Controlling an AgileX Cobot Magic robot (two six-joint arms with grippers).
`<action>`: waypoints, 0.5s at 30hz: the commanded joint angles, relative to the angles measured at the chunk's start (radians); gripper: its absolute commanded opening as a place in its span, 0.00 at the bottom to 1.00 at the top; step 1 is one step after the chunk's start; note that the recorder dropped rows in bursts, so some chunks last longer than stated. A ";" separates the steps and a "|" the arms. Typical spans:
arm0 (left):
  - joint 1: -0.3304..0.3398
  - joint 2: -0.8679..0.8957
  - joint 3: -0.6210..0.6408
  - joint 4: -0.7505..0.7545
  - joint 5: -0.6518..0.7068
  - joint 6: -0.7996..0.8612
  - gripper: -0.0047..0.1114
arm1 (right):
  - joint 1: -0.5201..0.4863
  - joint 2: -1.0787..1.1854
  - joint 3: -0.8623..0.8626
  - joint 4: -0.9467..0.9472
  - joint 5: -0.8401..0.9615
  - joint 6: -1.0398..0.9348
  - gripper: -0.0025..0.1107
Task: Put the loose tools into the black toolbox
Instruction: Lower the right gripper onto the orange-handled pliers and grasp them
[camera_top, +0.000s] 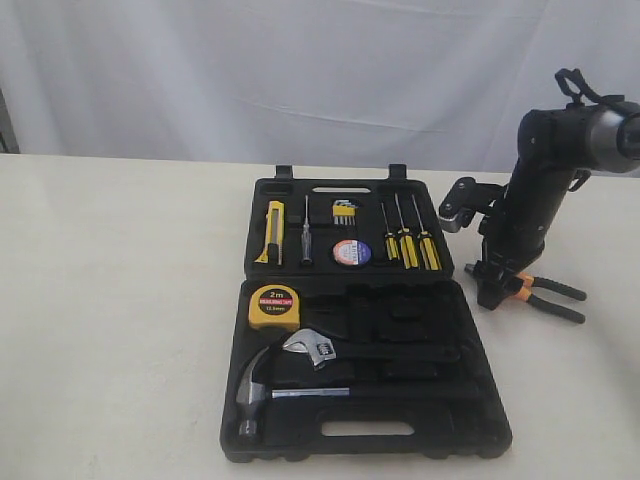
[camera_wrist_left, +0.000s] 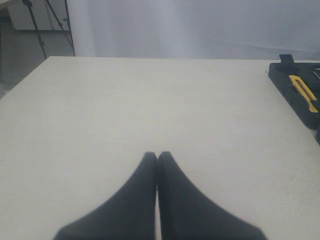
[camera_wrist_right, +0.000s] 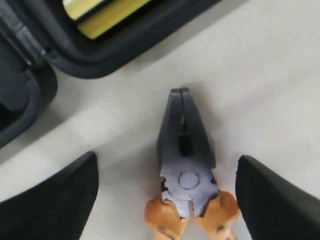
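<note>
The orange-and-black-handled pliers (camera_wrist_right: 186, 165) lie flat on the table (camera_top: 120, 300), just off the right side of the black toolbox (camera_top: 470, 420), beside the hinge where its two open halves meet. The right gripper (camera_wrist_right: 166, 159) hangs directly over them, spread wide, with one finger on each side of the steel head and bare table showing between the fingers and the head. The pliers' long axis runs roughly across the table. The closed nose points at the toolbox and the handles trail toward the table's right edge. No writing on them can be read. In the toolbox, the yellow tape measure (camera_top: 274, 306) reads "2m"; the label on the black tape roll (camera_top: 351, 252) is too small to read. The left gripper (camera_wrist_left: 157, 154) rests over bare table, its fingers pressed together.
</note>
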 joint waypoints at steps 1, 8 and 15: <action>-0.004 -0.001 0.001 0.000 -0.011 -0.002 0.04 | -0.003 0.054 0.021 -0.042 -0.018 0.011 0.66; -0.004 -0.001 0.001 0.000 -0.011 -0.002 0.04 | -0.003 0.054 0.021 -0.101 -0.018 0.054 0.66; -0.004 -0.001 0.001 0.000 -0.011 -0.002 0.04 | -0.003 0.054 0.021 -0.147 -0.010 0.093 0.66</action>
